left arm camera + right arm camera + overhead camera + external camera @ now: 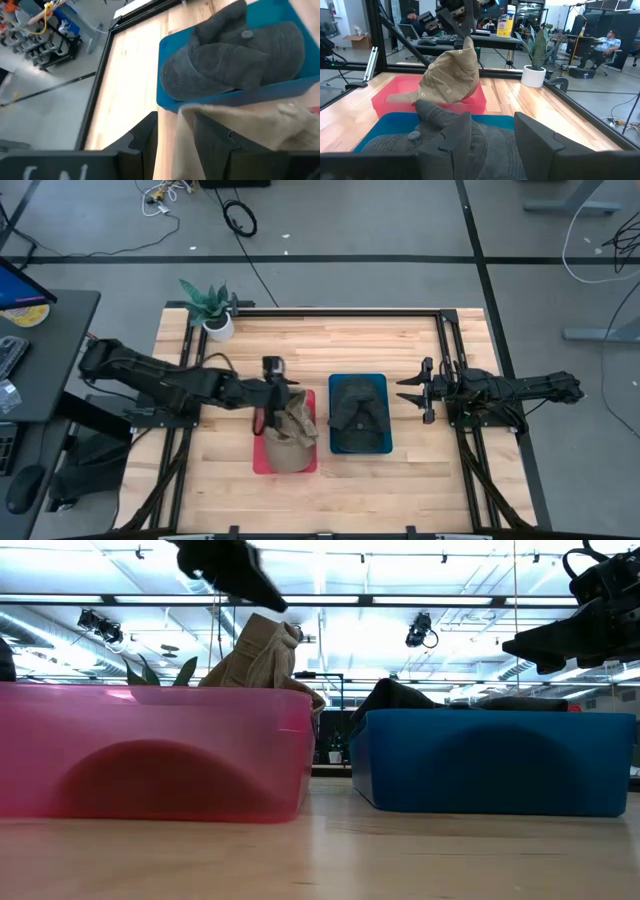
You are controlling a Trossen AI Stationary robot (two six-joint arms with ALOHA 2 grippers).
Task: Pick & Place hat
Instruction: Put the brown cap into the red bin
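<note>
One tan hat resting in the pink bin, not yet gripped by the open left gripper at it. Grey hat lying in the blue bin alongside. Right gripper beside the blue bin, fingers spread, holding nothing.

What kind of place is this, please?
Probably a robotics lab or workshop: a black-framed wooden table on a grey concrete floor with loose cables, and desks with seated people behind.
</note>
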